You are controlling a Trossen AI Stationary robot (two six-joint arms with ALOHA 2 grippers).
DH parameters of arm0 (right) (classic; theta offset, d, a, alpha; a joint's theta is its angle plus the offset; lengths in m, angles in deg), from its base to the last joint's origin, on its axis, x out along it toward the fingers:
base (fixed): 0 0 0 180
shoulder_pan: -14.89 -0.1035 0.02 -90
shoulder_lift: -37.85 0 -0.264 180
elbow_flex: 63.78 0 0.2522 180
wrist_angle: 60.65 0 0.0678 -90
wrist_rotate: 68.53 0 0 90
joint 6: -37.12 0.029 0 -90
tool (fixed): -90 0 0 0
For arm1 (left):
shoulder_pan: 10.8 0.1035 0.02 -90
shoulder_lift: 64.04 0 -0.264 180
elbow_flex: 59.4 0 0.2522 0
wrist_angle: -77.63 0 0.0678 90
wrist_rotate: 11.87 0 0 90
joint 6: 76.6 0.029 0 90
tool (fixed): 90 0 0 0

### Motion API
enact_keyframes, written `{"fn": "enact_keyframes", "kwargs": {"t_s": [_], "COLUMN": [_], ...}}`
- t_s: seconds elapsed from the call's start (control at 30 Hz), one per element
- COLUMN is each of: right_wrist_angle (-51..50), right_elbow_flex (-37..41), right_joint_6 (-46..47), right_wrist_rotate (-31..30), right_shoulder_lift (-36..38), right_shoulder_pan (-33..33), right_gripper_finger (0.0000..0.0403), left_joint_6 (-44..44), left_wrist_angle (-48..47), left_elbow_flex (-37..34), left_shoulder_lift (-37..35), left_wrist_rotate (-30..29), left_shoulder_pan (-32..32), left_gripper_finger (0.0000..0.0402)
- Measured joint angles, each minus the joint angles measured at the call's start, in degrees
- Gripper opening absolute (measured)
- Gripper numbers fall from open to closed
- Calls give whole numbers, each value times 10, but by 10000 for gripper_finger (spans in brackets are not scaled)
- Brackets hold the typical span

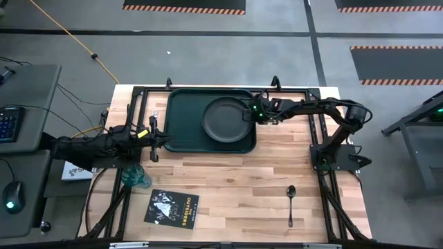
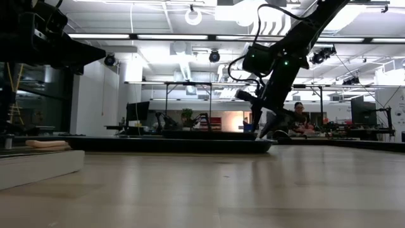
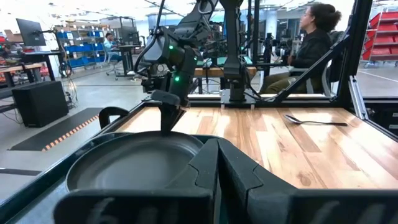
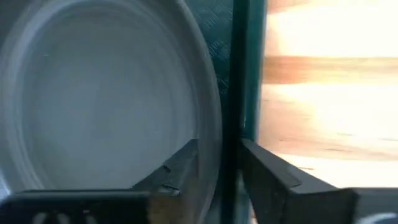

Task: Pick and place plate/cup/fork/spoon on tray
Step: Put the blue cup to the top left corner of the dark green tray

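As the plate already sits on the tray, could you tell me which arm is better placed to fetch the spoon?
Right, probably: the spoon lies on its side, nearer the right gripper at the plate than the left gripper at the tray's left edge.

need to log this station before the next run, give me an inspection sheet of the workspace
surface: light wooden table, black frame.
job's things: round dark grey plate lying in the large dark green plastic tray; slim dark spoon on bare wood; translucent teal cup beside the left arm; fork not seen.
clutter: black booklet with white print at the near edge.
grippers: right claw open, astride plate rim and tray edge; left claw shut at the tray's left edge.
cables: yellow cord on the floor.
surroundings: seated person beyond the table.
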Motion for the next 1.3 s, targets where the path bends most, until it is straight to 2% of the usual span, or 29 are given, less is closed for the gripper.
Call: {"fn": "enact_keyframes", "kwargs": {"t_s": [0.23, 0.4, 0.6, 0.73, 0.87, 1.0, 1.17, 1.3], "right_wrist_angle": [-109, -155, -166, -167, -161, -109, -23, -4], "right_elbow_flex": [0, 0, 8, 29, 48, 52, 52, 52], "right_joint_6": [-111, -178, -227, -227, -214, -221, -227, -233], "right_wrist_rotate": [-34, -63, -43, -75, -123, -116, -115, -110], "right_shoulder_lift": [87, 193, 296, 348, 398, 439, 475, 488], "right_shoulder_pan": [43, 54, 19, -27, -66, -90, -112, -121], "right_gripper_finger": [193, 218, 223, 223, 223, 223, 223, 223], "left_joint_6": [0, 0, 0, 1, 89, 125, 71, 2], "left_wrist_angle": [0, 0, 0, 0, 0, 0, 2, 62], "left_elbow_flex": [0, 0, 0, 0, 0, 0, 0, 0], "left_shoulder_lift": [0, 0, 0, 0, 0, 0, 0, 0], "left_wrist_rotate": [0, 0, 0, 0, -6, -6, -6, -1], "left_shoulder_pan": [0, 0, 0, 0, 0, 0, 0, 0], "left_gripper_finger": [3, 3, 3, 3, 3, 3, 3, 3]}}
